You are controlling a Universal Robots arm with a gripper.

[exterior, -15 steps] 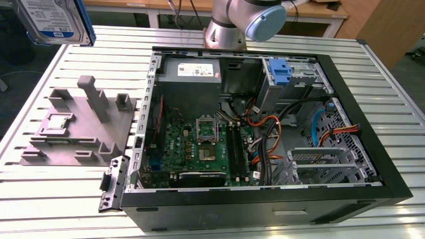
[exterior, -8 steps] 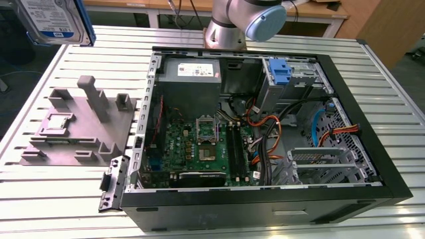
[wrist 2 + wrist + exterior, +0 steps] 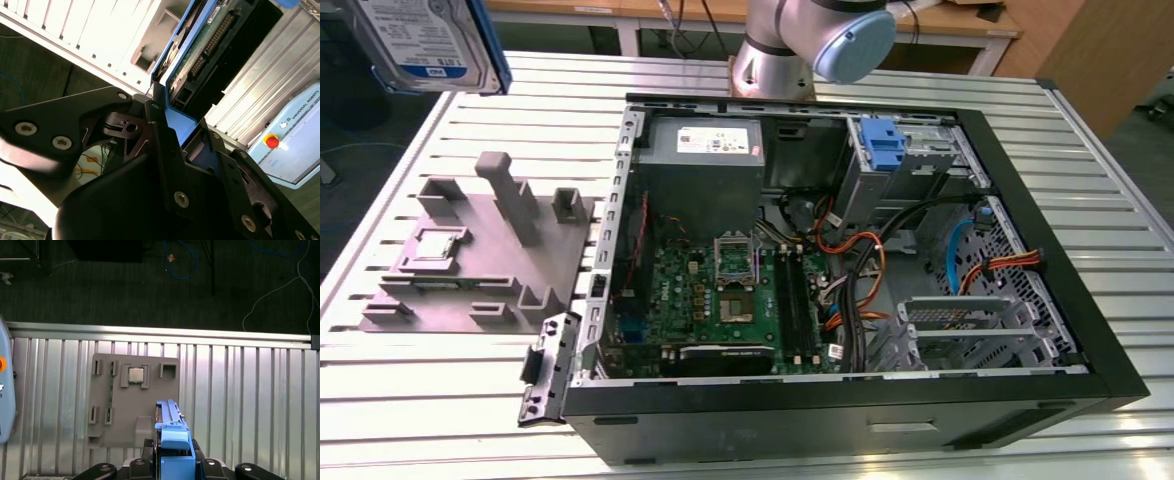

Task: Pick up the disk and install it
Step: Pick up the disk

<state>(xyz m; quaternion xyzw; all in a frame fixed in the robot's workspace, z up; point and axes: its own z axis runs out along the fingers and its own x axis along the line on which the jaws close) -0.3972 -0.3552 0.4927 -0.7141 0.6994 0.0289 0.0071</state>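
We find the gripper (image 3: 182, 132) closed on the disk (image 3: 424, 42). In the second wrist view, its black fingers (image 3: 162, 145) clamp the blue carrier (image 3: 176, 120) from both sides. The disk's green circuit board (image 3: 207, 37) and its connector row extend beyond the fingertips.

In the exterior view, we locate the disk raised in the air at the far corner on the exterior view's left. It hangs clear of the table (image 3: 480, 420), with its white-and-blue label facing the camera. It is well apart from the open case (image 3: 854, 425), which lies on its side at the centre of the table.

Between the disk and the case, the grey fixture (image 3: 467, 260) rests on the slats. In the first wrist view, we look down along the disk's edge onto this fixture. A square chip (image 3: 136, 375) sits in one of its pockets.

Inside the case, an upright blue bracket (image 3: 886, 148) stands at the silver bay (image 3: 927, 150), near the far wall.
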